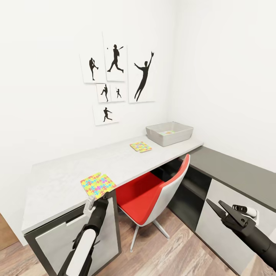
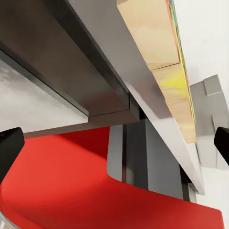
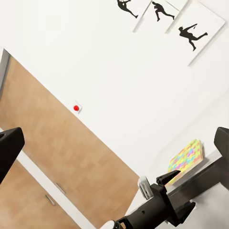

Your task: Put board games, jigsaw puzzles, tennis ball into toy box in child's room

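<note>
One jigsaw puzzle (image 1: pixel 97 184) lies at the front edge of the table (image 1: pixel 57 180), slightly overhanging it. My left gripper (image 1: pixel 92 201) is open just below and in front of that edge; the left wrist view shows the puzzle's side (image 2: pixel 162 43) above the jaws, not between them. A second jigsaw puzzle (image 1: pixel 140 146) rests farther along, near the grey toy box (image 1: pixel 180 134), which holds something colourful I cannot identify. My right gripper (image 1: pixel 220 209) hangs open low at the right, holding nothing. The board games, tennis ball and bed are out of view.
A red and white swivel chair (image 1: pixel 153 195) is pushed in under the table between my arms. The dark grey corner section (image 1: pixel 237 172) runs along the right wall. Black sports prints (image 1: pixel 115 76) hang above. A wooden door (image 3: pixel 57 157) appears in the right wrist view.
</note>
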Controlling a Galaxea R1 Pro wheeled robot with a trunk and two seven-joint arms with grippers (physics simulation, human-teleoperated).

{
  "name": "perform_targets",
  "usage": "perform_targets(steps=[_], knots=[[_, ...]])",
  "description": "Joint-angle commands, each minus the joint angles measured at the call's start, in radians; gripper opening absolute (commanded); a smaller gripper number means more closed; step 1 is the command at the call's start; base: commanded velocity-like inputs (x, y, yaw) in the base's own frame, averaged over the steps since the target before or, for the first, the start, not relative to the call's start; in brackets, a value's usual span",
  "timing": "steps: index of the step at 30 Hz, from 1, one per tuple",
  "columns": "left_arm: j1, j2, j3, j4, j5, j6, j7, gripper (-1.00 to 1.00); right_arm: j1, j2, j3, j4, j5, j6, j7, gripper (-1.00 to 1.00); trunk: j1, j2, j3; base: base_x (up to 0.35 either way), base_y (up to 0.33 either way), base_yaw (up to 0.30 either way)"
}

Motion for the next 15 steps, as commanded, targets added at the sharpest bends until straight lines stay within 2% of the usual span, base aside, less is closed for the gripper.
perform_targets(steps=[1, 5, 10, 15], knots=[[0.000, 0.000, -0.001, -0.001, 0.009, -0.003, 0.005, 1.00, -0.001, 0.000, 0.000, 0.000, -0.004, 0.006, 0.000, 1.00, 0.000, -0.001, -0.001, 0.000, 0.000, 0.000], [0.000, 0.000, -0.002, -0.001, 0.009, -0.003, 0.006, 1.00, -0.001, 0.000, 0.000, 0.000, -0.004, 0.006, 0.000, 1.00, 0.000, -0.001, -0.001, 0.000, 0.000, 0.000], [0.000, 0.000, -0.003, -0.001, 0.009, -0.003, 0.008, 1.00, -0.001, 0.000, 0.000, 0.000, -0.004, 0.006, 0.000, 1.00, -0.019, 0.034, 0.015, 0.000, 0.000, 0.000], [0.000, 0.000, -0.003, -0.001, 0.009, -0.003, 0.007, 1.00, -0.001, 0.000, 0.000, 0.000, -0.004, 0.006, 0.000, 1.00, -0.019, 0.034, 0.015, 0.000, 0.000, 0.000]])
